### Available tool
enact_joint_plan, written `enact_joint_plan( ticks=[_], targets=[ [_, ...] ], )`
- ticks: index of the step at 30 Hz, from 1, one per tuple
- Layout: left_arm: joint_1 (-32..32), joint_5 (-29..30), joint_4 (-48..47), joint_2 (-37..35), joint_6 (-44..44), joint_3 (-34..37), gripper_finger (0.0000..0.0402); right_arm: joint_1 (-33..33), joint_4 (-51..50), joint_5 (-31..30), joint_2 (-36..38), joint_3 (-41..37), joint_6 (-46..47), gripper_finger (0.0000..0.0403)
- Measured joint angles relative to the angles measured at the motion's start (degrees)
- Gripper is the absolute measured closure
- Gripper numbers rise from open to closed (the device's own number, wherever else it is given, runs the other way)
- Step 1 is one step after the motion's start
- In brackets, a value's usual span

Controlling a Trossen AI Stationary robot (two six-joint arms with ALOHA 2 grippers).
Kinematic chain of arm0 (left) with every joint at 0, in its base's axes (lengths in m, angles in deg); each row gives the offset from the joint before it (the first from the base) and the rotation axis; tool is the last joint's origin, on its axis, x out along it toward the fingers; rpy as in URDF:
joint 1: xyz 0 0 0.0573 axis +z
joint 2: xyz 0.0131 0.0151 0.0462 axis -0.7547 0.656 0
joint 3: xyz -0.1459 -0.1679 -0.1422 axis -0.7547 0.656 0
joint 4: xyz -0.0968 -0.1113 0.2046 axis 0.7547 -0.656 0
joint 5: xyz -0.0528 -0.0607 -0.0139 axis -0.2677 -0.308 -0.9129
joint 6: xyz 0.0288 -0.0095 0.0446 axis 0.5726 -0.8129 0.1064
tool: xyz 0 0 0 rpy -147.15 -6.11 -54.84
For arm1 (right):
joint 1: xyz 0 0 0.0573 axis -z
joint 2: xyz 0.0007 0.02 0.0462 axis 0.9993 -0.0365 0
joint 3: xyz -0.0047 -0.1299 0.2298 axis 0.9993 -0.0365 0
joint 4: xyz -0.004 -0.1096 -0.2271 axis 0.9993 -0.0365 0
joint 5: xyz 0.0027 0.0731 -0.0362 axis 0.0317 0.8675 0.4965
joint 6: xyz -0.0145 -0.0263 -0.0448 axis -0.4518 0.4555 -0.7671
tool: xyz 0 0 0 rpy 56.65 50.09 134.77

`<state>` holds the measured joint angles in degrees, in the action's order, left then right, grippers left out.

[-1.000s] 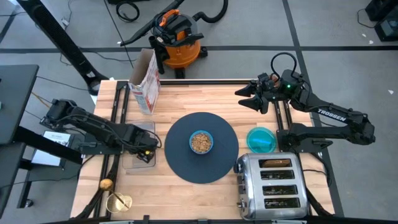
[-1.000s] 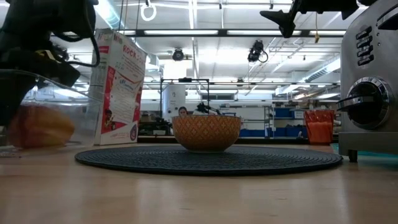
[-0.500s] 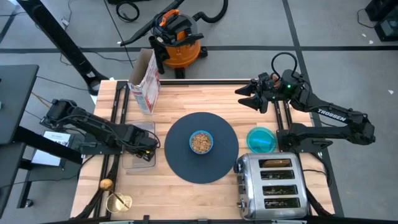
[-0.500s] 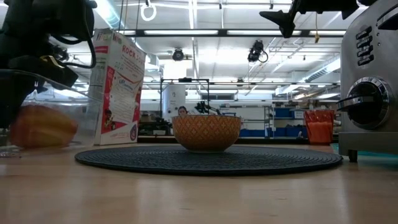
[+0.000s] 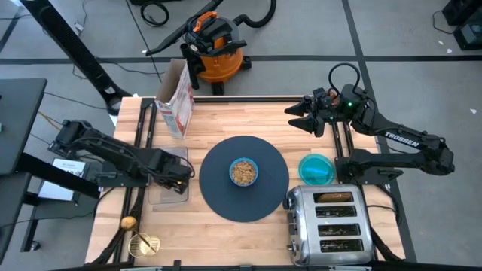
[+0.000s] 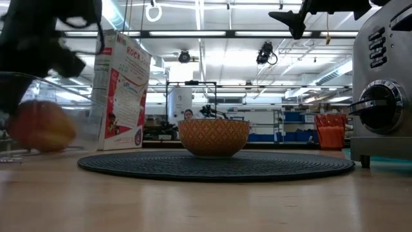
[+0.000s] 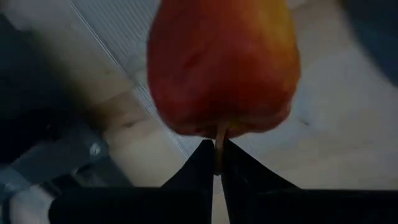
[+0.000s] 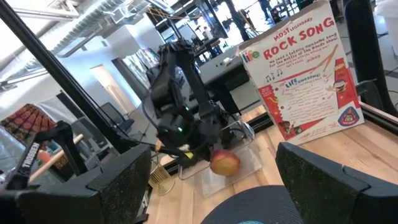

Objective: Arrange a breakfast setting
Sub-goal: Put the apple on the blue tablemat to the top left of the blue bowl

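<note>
A red apple (image 7: 224, 62) is in a clear plastic tray (image 5: 167, 181) at the table's left, also seen in the low view (image 6: 42, 125). My left gripper (image 5: 178, 181) is shut on the apple's stem. The dark slate-blue round mat (image 5: 243, 197) lies at the table's middle, with the small light-blue bowl (image 5: 243, 172) of cereal on it. The teal shallow dish (image 5: 316, 168) lies right of the mat. My right gripper (image 5: 301, 119) is open and empty, held high over the far right. The copper-orange cup is out of view. My left gripper pinches the apple's stem (image 7: 219, 140) between its two fingertips (image 7: 200, 163). The fingers come from the table's left, pointing almost straight down, along the stem. The apple lies tilted with its stem end toward the gripper; whether it is clear of the tray floor cannot be told.
A cereal box (image 5: 175, 98) stands at the far left. A steel toaster (image 5: 329, 224) stands at the near right, close to the teal dish. Gold objects (image 5: 141, 242) lie at the near-left corner. Bare wood shows in front of the mat.
My left gripper has moved up a little with the apple's stem. The apple has tipped in the tray, its top stands higher and more of its red side faces the low view. My right arm has kept still.
</note>
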<state>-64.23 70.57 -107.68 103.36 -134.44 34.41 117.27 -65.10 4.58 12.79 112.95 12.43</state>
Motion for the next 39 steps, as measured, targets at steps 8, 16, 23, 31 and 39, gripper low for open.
enact_joint_plan(
  ticks=[8,16,23,31,39],
  targets=[
    [0.05,-2.26,-18.97,-0.31,1.82,-23.82,0.0383,0.0,0.0,0.02,0.0,0.0,-0.26,0.0055],
    [5.69,5.2,-20.3,0.58,0.51,-40.2,0.0383,0.01,0.07,-1.88,0.0,0.0,-0.42,0.0055],
    [13.32,3.36,-19.96,6.37,5.64,-38.67,0.0383,0.0,0.14,-2.43,0.0,0.0,0.14,0.0055],
    [20.24,-6.32,-13.3,16.05,15.63,-33.94,0.0383,-0.04,0.23,-2.43,0.0,0.0,1.32,0.0055],
    [26.55,-13.98,-6.08,23.12,22.58,-33.28,0.0383,-0.15,0.24,-2.43,0.0,0.0,1.55,0.0055]
  ],
)
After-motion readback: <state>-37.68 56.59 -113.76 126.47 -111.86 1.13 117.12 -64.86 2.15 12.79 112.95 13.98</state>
